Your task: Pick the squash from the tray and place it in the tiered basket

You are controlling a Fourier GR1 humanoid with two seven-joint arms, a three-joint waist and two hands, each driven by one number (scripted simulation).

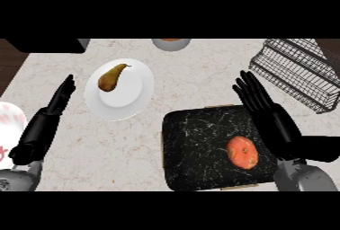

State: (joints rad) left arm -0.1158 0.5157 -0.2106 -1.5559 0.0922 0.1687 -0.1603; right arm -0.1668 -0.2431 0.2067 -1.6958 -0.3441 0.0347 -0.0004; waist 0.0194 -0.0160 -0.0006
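- While the squash (243, 152) is sitting on the tray (192, 148), the right hand (269, 114) is hovering just beside it, fingers straight, holding nothing.
- Left hand (46, 121) is resting well apart, fingers straight too.

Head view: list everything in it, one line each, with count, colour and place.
Round orange squash: one, orange, on the tray.
Black speckled tray: one, black, lower right of the counter.
Brown pear: one, brown-yellow, on the plate.
Round white plate: one, white, left of centre.
Wire tiered basket: one, dark, upper right.
Grey bowl: one, grey, top edge, cut off.
White and pink dish: one, left edge, cut off.
Left hand: one, black, open, left of the plate.
Right hand: one, black, open, over the tray's right edge.
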